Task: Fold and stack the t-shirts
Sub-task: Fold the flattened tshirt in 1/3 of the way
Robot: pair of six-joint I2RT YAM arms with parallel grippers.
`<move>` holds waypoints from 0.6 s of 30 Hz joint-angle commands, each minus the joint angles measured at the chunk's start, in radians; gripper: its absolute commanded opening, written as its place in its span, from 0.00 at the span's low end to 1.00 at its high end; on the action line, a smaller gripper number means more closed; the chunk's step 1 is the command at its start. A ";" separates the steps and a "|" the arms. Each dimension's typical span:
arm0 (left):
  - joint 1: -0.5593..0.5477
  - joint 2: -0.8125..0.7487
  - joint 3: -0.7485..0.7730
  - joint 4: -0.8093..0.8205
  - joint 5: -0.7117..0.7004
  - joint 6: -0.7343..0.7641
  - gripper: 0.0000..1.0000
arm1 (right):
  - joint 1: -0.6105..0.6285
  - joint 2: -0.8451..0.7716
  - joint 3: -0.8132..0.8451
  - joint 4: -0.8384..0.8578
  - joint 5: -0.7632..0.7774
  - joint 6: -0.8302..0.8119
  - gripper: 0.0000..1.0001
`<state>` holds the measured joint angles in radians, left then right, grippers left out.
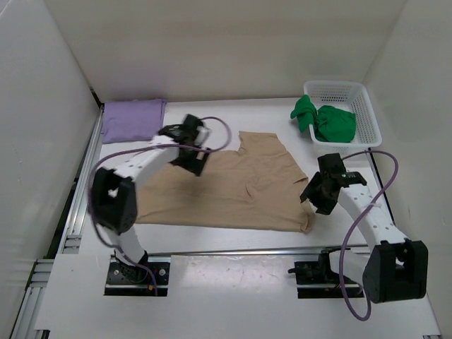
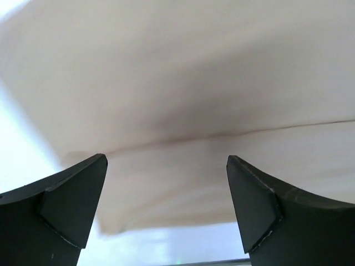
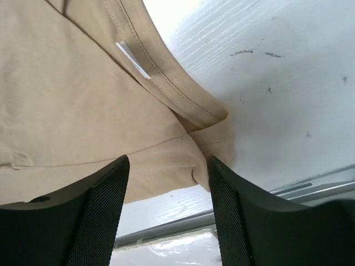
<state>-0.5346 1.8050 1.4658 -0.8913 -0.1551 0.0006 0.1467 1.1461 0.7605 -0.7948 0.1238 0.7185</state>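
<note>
Tan t-shirt [image 1: 233, 194] lies spread (label [image 3: 133, 60] showing); left and right jaws gape, empty.

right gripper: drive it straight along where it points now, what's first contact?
Most likely the tan t-shirt: its corner lies between the open fingers of the right gripper in the wrist view. Bare table sits just beside that hem; depth is unclear, so it could land there instead.

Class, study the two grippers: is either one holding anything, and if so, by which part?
Nothing is held. Both the left gripper and the right gripper stand open over the spread tan t-shirt.
</note>
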 commanded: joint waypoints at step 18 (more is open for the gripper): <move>0.742 -0.409 -0.742 0.103 -0.095 -0.001 1.00 | 0.085 -0.091 -0.179 -0.018 -0.026 0.081 0.35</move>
<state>0.1894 1.3773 0.7246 -0.8745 -0.2718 0.0002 0.2150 1.0668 0.5709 -0.8265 0.1081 0.7837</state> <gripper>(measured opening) 0.997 0.349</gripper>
